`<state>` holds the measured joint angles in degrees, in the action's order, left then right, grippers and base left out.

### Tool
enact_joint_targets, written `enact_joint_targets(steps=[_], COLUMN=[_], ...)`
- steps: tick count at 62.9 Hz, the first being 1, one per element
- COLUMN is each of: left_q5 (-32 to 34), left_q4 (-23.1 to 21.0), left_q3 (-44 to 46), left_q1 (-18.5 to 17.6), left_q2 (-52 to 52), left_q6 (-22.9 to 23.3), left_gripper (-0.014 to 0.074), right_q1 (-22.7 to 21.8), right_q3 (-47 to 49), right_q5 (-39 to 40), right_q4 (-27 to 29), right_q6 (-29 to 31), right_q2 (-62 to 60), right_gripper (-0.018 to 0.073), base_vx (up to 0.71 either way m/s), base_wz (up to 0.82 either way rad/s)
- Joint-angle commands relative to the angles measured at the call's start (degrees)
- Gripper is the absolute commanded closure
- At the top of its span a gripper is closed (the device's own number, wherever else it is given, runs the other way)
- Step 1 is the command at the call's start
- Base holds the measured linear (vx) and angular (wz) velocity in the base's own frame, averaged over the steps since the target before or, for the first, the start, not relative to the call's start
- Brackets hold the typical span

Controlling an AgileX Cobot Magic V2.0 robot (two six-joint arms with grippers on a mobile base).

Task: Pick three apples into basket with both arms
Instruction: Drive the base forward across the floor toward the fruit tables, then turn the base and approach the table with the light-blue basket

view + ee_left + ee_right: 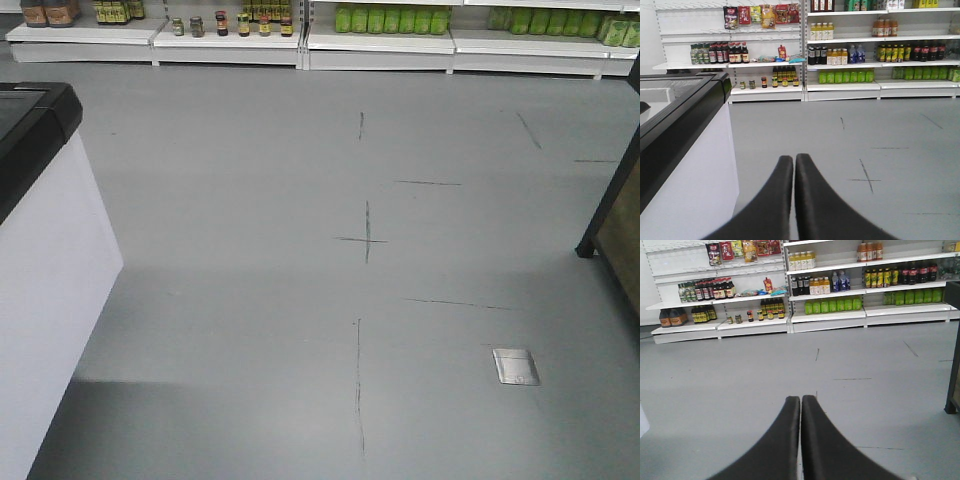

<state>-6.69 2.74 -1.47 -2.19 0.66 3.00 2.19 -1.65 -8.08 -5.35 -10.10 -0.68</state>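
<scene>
No apples and no basket show in any view. My left gripper (794, 159) is shut, its two black fingers pressed together with nothing between them, pointing over the grey floor toward the shelves. My right gripper (800, 400) is likewise shut and empty, aimed at the floor and the far shelves. Neither arm appears in the front view, which holds only floor and shelf bases.
A white chest freezer with a black rim (40, 110) (685, 120) stands at the left. Store shelves with bottles and jars (840, 55) (825, 290) line the far wall. A dark stand leg (600, 220) is at the right. A metal floor plate (515, 366) lies ahead.
</scene>
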Motion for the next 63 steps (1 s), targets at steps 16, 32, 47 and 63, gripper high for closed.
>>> enact_joint_targets(steps=[16,32,47,63], left_q5=[4.3,4.3,4.3,4.3], left_q4=[-0.4,-0.4,-0.4,-0.4], left_q3=[-0.3,-0.3,-0.3,-0.3], left_q1=[0.0,0.0,0.0,0.0], left_q2=[0.9,0.9,0.9,0.9], left_q6=[0.3,0.3,0.3,0.3], left_gripper=[0.0603,0.0603,0.0603,0.0603], right_q1=[-0.4,-0.4,-0.4,-0.4], right_q3=[-0.7,-0.7,-0.7,-0.7], right_q5=[4.4,4.4,4.4,4.4], right_q4=[-0.6,-0.6,-0.6,-0.6], right_q6=[0.1,0.1,0.1,0.1], right_q2=[-0.8,-0.8,-0.8,-0.8], right_gripper=[0.0566,0.0566,0.0566,0.0566], base_vx=[0.21,0.22,0.21,0.21], base_wz=[-0.14,-0.22,-0.29,-0.39])
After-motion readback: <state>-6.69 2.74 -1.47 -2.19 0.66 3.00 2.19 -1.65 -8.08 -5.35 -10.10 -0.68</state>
